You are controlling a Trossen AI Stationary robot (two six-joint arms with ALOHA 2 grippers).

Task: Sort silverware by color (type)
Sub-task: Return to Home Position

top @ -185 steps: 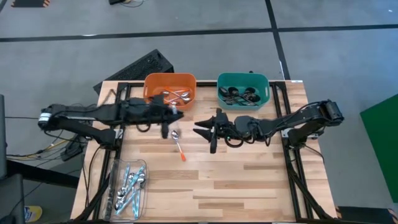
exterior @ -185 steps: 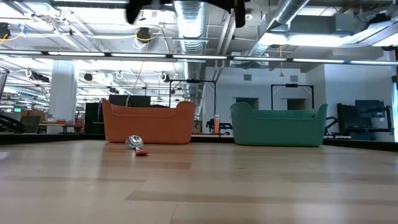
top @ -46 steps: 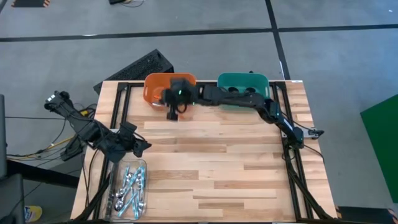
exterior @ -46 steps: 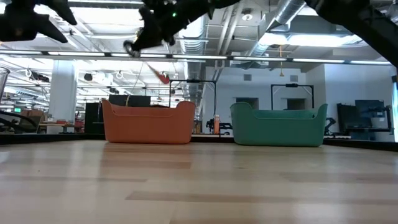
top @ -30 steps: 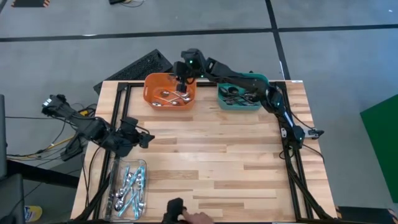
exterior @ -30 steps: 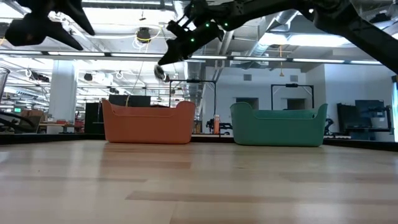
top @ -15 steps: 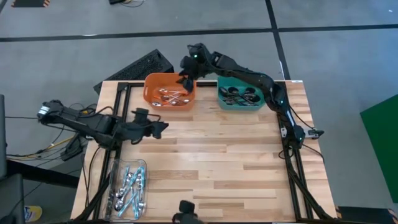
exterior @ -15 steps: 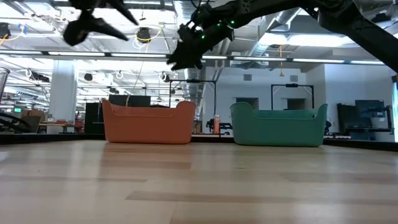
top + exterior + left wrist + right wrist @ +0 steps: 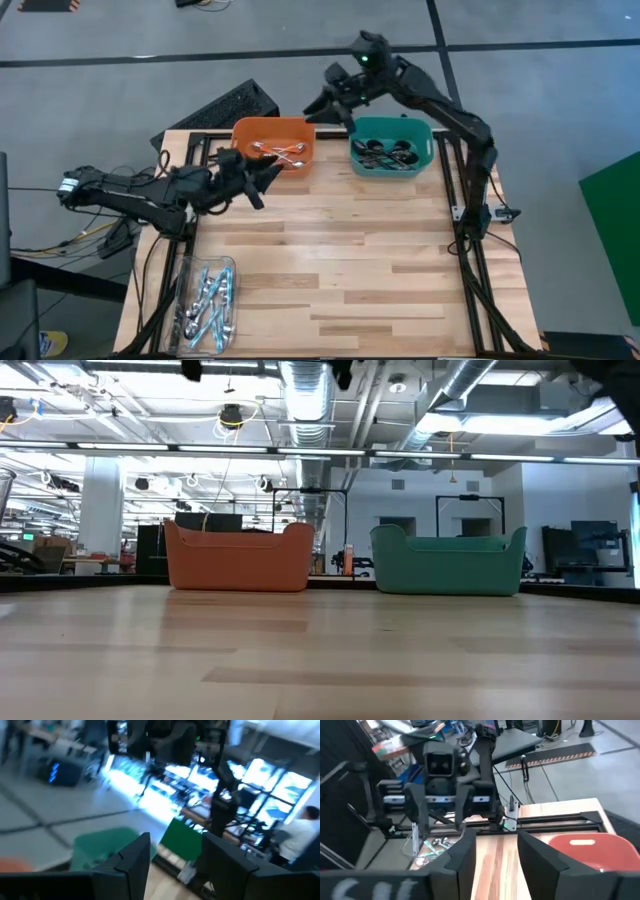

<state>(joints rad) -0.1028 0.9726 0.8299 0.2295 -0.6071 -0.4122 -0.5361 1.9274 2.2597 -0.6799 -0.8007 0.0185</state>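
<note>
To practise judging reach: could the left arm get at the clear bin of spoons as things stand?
Probably yes. The clear bin lies on that arm's side; the left gripper, open and empty, hovers near the orange bin with only bare table between them.

Table (image 9: pixel 350 250) — orange bin (image 9: pixel 270 122), teal bin (image 9: pixel 390 171), tray (image 9: pixel 212 260)

Orange-handled spoons (image 9: pixel 277 152) lie in a loose heap inside the orange bin (image 9: pixel 272 122) at the far edge of the bench (image 9: pixel 350 250), their metal bowls shining. Dark spoons (image 9: pixel 385 153) lie tangled in the teal bin (image 9: pixel 427 150) just beside it. Light-blue-handled spoons (image 9: pixel 207 300) lie crowded together, mostly lengthwise, in the clear bin (image 9: pixel 208 259) at the bench's near left corner. Their number cannot be told.
</note>
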